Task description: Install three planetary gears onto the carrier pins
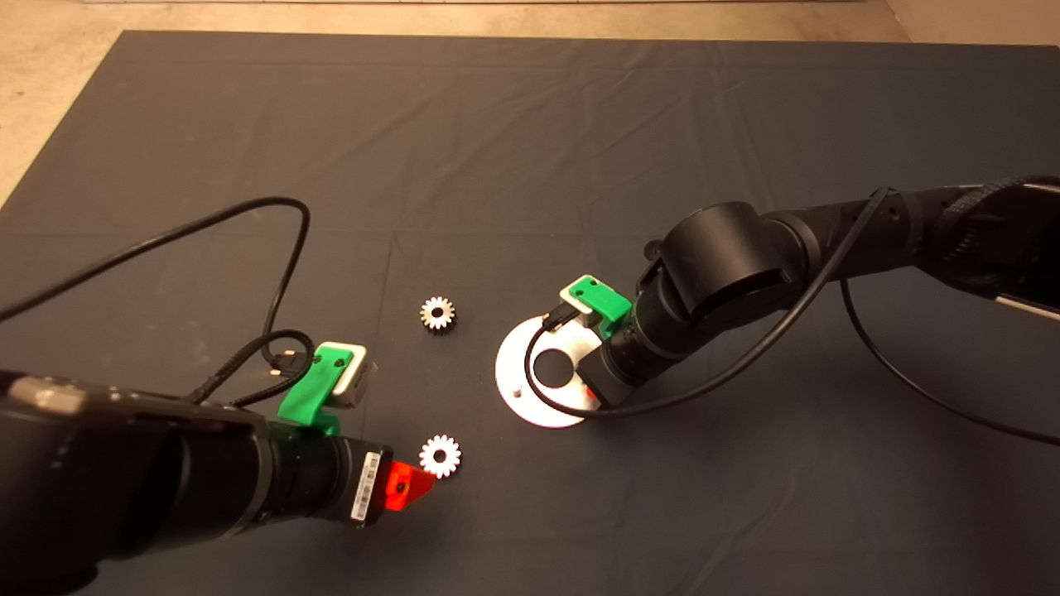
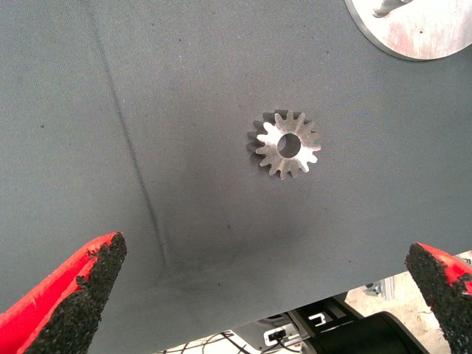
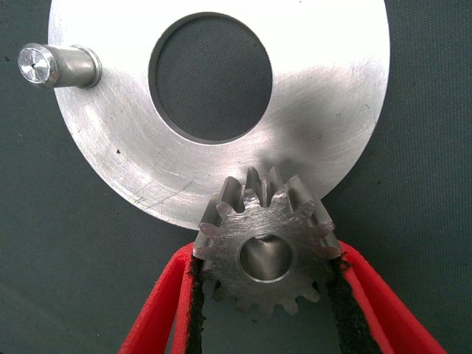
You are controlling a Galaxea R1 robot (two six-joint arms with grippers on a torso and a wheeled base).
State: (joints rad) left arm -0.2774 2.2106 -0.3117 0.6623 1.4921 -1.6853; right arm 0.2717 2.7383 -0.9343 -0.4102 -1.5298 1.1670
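Note:
The carrier disc (image 1: 517, 364) lies at mid-mat, silver-white with a large centre hole. In the right wrist view it (image 3: 324, 96) shows one upright pin (image 3: 55, 65). My right gripper (image 3: 265, 269) is shut on a planetary gear (image 3: 269, 247), held at the disc's rim, with metal showing through its bore. In the head view this gripper (image 1: 590, 389) is mostly hidden under its wrist. Two more gears lie flat on the mat, one (image 1: 436, 314) left of the disc and one (image 1: 440, 456) nearer the front. My left gripper (image 1: 418, 482) is open and empty beside the front gear (image 2: 286, 144).
A black cable (image 1: 286, 248) loops over the mat behind the left arm. Another cable (image 1: 911, 381) trails from the right arm across the mat. The mat's edge and pale floor (image 1: 50, 91) lie at the far left. The disc's rim shows in the left wrist view (image 2: 420, 29).

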